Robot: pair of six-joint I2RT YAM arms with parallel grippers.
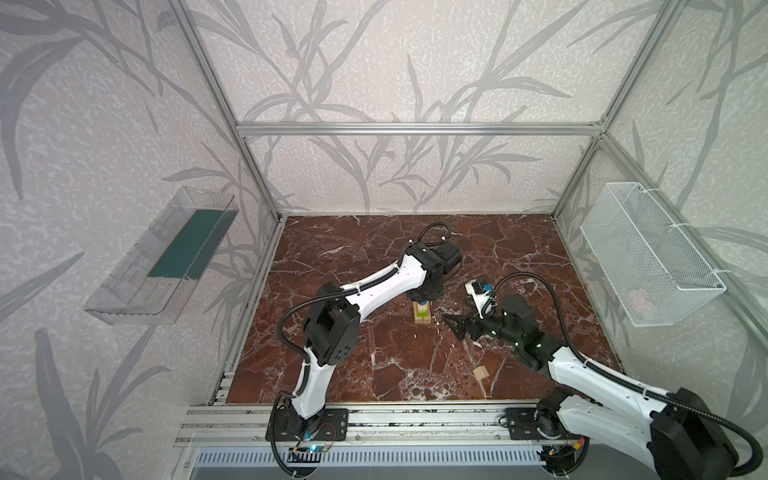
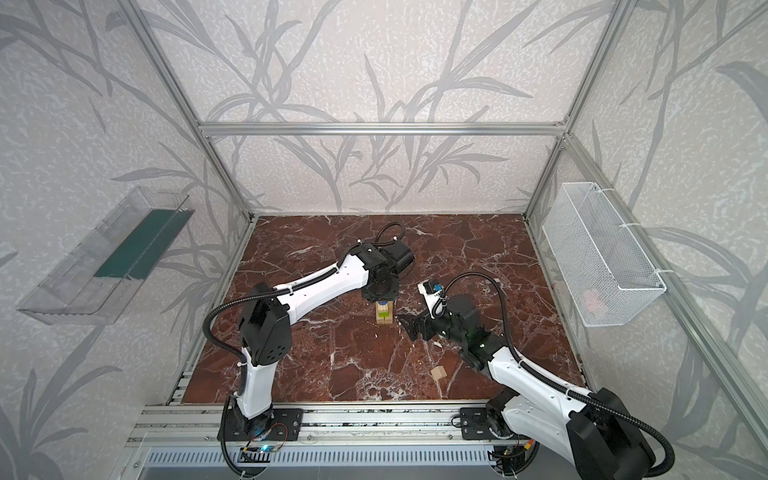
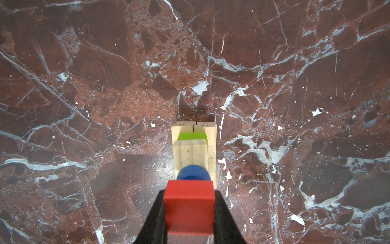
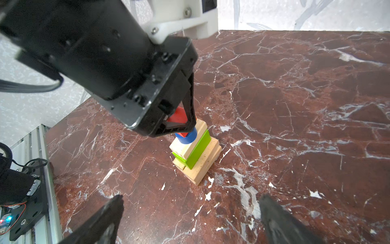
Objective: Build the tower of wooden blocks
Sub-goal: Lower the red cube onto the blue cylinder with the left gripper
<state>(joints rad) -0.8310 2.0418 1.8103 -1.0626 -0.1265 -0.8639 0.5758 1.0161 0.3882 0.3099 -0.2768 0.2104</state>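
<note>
Directly over the blue disc [image 3: 193, 172], left fingers [image 3: 154, 211] clamp the red block [image 3: 190, 205] — right fingers [image 4: 105, 217] gape, empty.

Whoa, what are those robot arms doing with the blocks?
They are building a block tower. The left gripper is clamped on a red block, holding it right over the blue disc that tops the tower. The right gripper hovers nearby, open and empty. One pale wooden block lies apart, unused.

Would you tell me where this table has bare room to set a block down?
Bare marble lies along the back wall beyond both arms, and in front between the left arm and the loose pale block. Crowded: the centre, with tower, left gripper holding the red block, and open right gripper.
</note>
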